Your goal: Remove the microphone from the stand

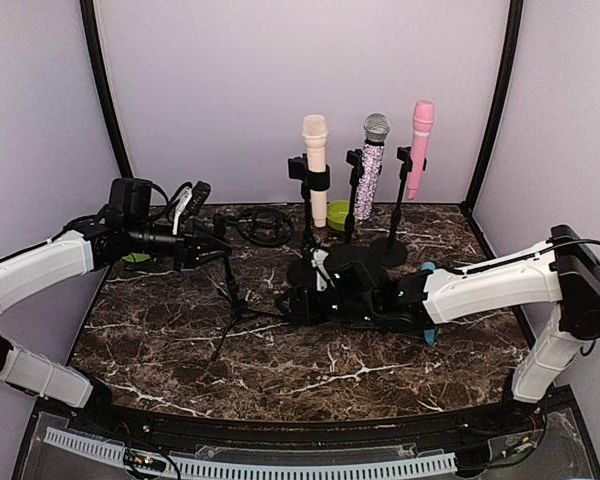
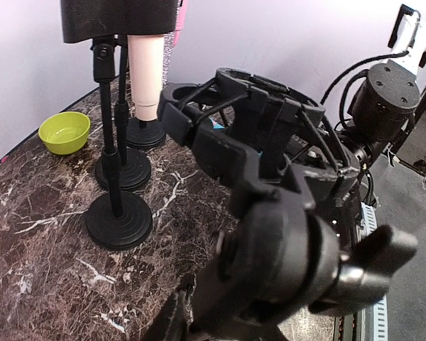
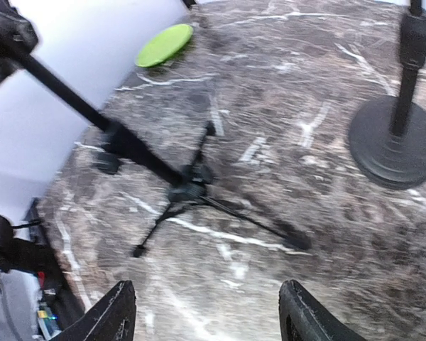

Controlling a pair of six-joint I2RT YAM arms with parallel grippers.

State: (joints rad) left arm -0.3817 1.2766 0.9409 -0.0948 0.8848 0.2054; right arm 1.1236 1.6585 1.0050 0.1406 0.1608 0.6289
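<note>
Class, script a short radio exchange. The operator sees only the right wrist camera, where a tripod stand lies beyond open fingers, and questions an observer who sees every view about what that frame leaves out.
Operator: I see the legs of the tripod stand. What is at its top?
Observer: The left gripper is there, beside a round black holder.
Operator: Are there any microphones?
Observer: Three stand upright at the back: a cream microphone, a glittery microphone and a pink microphone.
Operator: Anything green besides the green disc?
Observer: A green bowl sits at the back, between the cream and glittery microphones' stands.
</note>
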